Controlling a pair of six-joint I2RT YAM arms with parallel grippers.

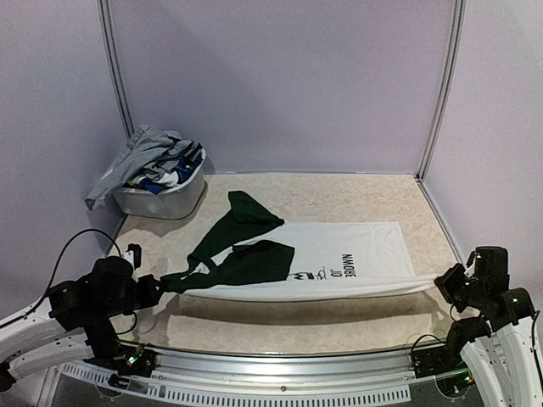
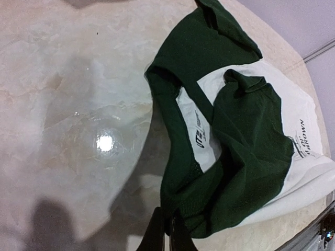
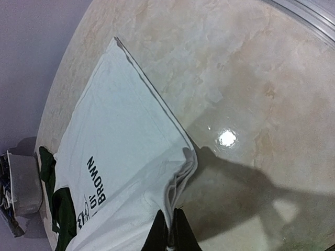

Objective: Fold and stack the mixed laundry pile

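Observation:
A white T-shirt with dark green sleeves and black print is stretched across the table between both grippers, its near edge lifted off the surface. My left gripper is shut on the dark green fabric at the shirt's left end. My right gripper is shut on the bunched white hem at the right end. The rest of the mixed laundry pile, grey, blue plaid and white pieces, is heaped in the basket at the back left.
A white plastic basket stands in the back left corner against the wall. Lilac walls close the table at the back and sides. A metal rail runs along the near edge between the arm bases.

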